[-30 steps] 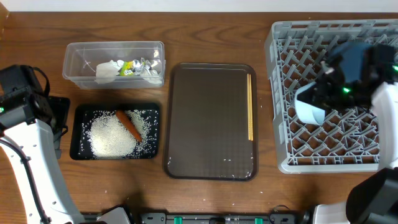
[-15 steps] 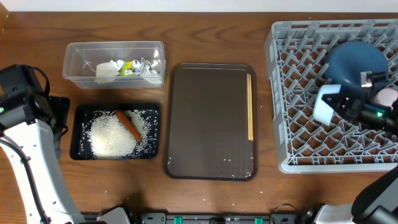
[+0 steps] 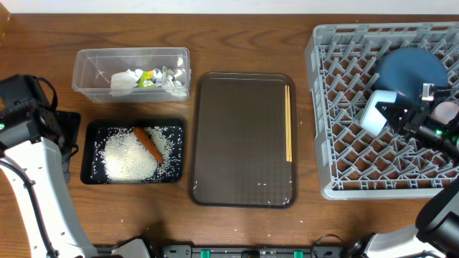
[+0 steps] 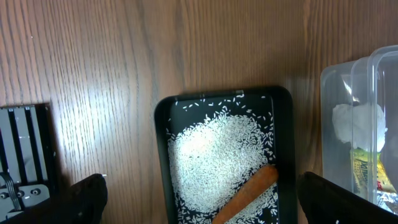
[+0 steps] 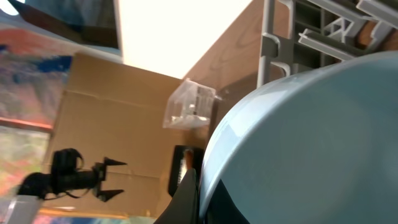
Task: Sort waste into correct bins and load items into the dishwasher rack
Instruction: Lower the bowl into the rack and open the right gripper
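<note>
- The right claw (image 3: 393, 116) grips the light blue bowl (image 3: 374, 112) by its rim. Within the last second it has carried the bowl further over the rack (image 3: 320, 143) and tipped it on edge.
- The bowl is now just beside the dark blue plate (image 3: 412, 68), probably ready for release.
- The chopsticks (image 3: 288, 122) lie on the brown tray (image 3: 240, 136), not yet loaded.
- The left claw (image 4: 200, 185) hangs open and empty beside the rice (image 4: 211, 155) tray.

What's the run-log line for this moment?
right gripper: shut on light blue bowl, over rack | left gripper: open, beside black tray | chopsticks: on brown tray, not yet loaded
</note>
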